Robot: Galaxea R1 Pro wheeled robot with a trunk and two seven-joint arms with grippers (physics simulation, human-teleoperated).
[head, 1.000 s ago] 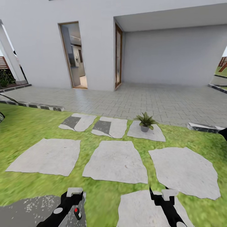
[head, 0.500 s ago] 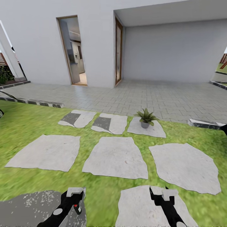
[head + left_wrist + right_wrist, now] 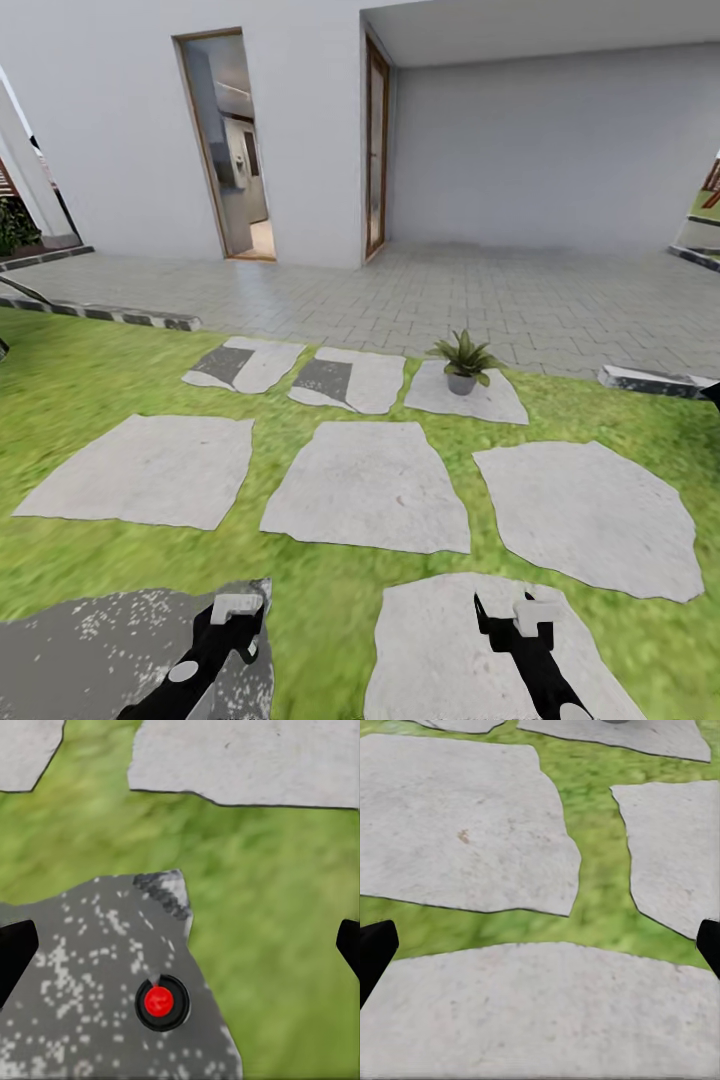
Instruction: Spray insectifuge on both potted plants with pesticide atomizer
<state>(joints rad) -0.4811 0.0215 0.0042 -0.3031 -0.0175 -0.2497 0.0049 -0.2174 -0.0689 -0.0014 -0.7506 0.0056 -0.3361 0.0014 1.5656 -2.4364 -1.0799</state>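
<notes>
Atomizer seen on the speckled slab under my left gripper, so I'd reach down for it; left gripper [image 3: 180, 945] and right gripper [image 3: 540, 945] gape wide (both empty).

- The head camera is looking forward and down from well above the lawn [image 3: 90, 385], taking in the stepping stones [image 3: 368, 485], the paved patio [image 3: 480, 300] and the white house wall [image 3: 110, 130] far ahead.
- The left wrist camera is facing down from close above a speckled grey slab [image 3: 82, 975] with the red-topped atomizer on it.
- The right wrist camera is looking along the ground, low over the stones [image 3: 465, 832].
- Head and wrist views are sharing the nearest stones and grass.
</notes>
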